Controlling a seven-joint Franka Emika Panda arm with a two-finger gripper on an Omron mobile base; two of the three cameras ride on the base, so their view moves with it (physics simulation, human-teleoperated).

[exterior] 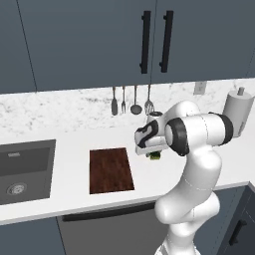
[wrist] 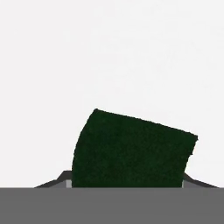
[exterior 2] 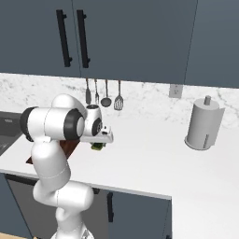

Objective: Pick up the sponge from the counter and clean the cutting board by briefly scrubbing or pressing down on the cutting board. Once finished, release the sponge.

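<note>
1. The robot's dark two-finger pincer [exterior: 155, 153] is closed on the small rectangular sponge with a yellow-green body and dark green top [exterior: 155, 155]; the sponge hangs just under the hand, and in the hand view its dark green face [wrist: 131, 151] sits between the finger tips against plain white.
2. Directly beneath the pincer lies the long, smooth white countertop [exterior: 149, 179]; whether the sponge touches it or is just clear of it cannot be told from these views.
3. To the pincer's left in the left base view, near but apart from it, lies the flat, thin, dark reddish-brown wooden cutting board with visible grain [exterior: 111, 170]. Nothing rests on it.
4. Farther out the same way, past the board, is the dark grey recessed sink basin [exterior: 25, 169].
5. Behind the pincer, metal utensils [exterior: 130, 101] hang on the white grey-speckled marble backsplash; off to its other side, well apart, stands a white paper-towel roll on a holder [exterior 2: 204, 123].
6. Step in hand, as I judge it: the pick-up is made and the scrubbing is not begun. The next move calls for carrying the sponge sideways over the board, lowering it flat, pressing or rubbing briefly, then opening the fingers.
7. No brand, label or writing can be read anywhere.
</note>
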